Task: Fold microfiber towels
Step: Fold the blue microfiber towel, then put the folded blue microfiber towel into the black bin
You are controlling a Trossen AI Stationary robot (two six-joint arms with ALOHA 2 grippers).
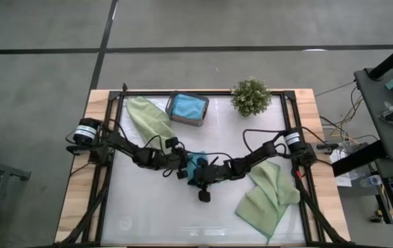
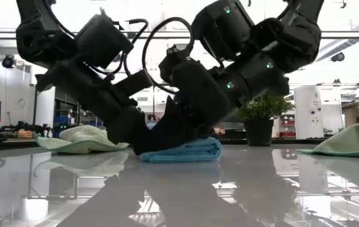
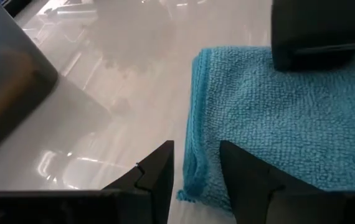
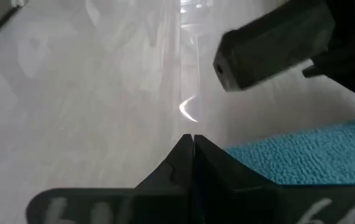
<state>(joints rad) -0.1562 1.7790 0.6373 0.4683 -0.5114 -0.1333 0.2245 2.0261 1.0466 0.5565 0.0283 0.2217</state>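
A teal-blue microfiber towel (image 1: pixel 195 164), folded into a thick pad, lies flat on the white table (image 1: pixel 162 213) at its middle; the low view shows its layers (image 2: pixel 189 151). My left gripper (image 3: pixel 196 180) is open and low at one folded side of the towel. One of its fingers is over the cloth, the other over bare table. My right gripper (image 4: pixel 193 146) is shut and comes from the opposite side, its tip at the towel's border (image 4: pixel 289 158). Both grippers hide the towel's left end in the low view. My left gripper slants down with the towel's folded edge (image 3: pixel 193 168) in the gap between its two fingers; whether either finger touches the cloth, I cannot tell. My right gripper slants down with its shut fingers (image 3: pixel 314 37) at the towel's near left corner; whether they press on it, I cannot tell.
A sage green towel (image 1: pixel 148 118) lies crumpled at the far left. Another sage green one (image 1: pixel 269 196) lies spread at the near right. A dark tray (image 1: pixel 187 109) holding a teal cloth and a potted plant (image 1: pixel 251 96) stand along the far edge.
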